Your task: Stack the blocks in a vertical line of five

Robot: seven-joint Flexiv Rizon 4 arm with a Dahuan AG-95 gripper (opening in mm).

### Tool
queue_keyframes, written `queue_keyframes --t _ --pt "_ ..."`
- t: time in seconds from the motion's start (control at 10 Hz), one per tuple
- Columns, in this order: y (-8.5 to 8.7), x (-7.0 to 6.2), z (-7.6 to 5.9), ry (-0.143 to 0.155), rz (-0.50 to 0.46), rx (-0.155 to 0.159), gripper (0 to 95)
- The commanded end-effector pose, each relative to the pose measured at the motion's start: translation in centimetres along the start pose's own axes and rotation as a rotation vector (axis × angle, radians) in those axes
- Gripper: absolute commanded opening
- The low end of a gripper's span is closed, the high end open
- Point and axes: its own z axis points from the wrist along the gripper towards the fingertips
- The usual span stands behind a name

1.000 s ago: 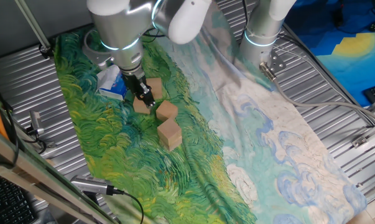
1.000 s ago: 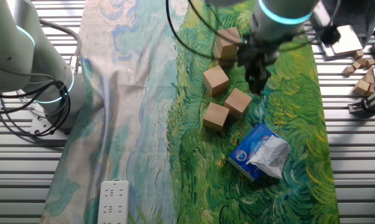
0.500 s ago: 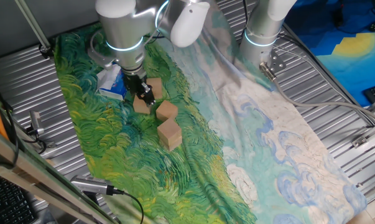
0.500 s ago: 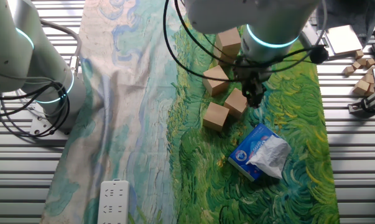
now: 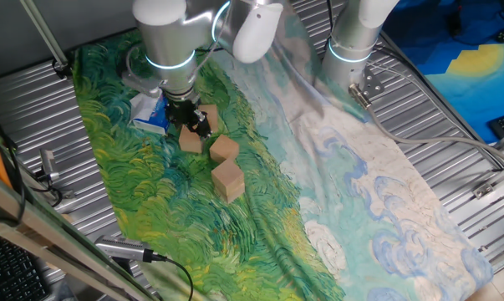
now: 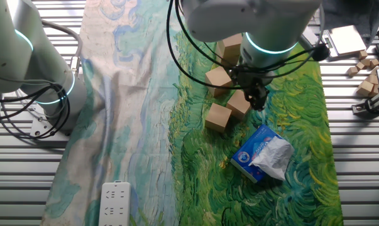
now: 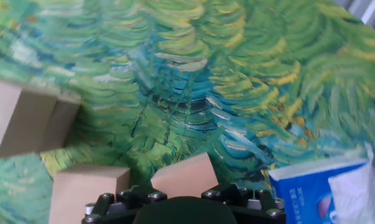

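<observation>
End effector (image 6: 257, 100) of mine sits low over one block (image 6: 239, 104), just beside the blue-and-white packet (image 6: 263, 152); its jaws are wide open. Remaining blocks (image 6: 218, 117) lie close together on the painted cloth (image 6: 145, 119).

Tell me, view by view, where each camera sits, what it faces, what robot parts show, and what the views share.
One fixed view: high, off one end of the painted cloth; shows the arm, gripper low among tan wooden cubes.
The other fixed view: high, opposite side; arm above cubes and blue-and-white soft packet.
Hand view: on the hand, facing down; only the gripper base shows.
Shared: cubes, packet, cloth.
</observation>
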Motion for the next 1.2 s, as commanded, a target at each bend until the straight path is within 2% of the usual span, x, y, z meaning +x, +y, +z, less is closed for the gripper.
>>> queue_keyframes --t 0.1,0.8,0.9,1.2 --pt "0.3 0.4 0.2 -0.013 -0.059 0.004 76.0" --pt "1.4 0.9 1.3 -0.009 -0.069 0.030 76.0" --pt "1.4 0.8 1.4 -0.007 -0.080 0.037 57.0" --pt "1.2 0.8 1.1 -0.003 -0.079 0.047 57.0"
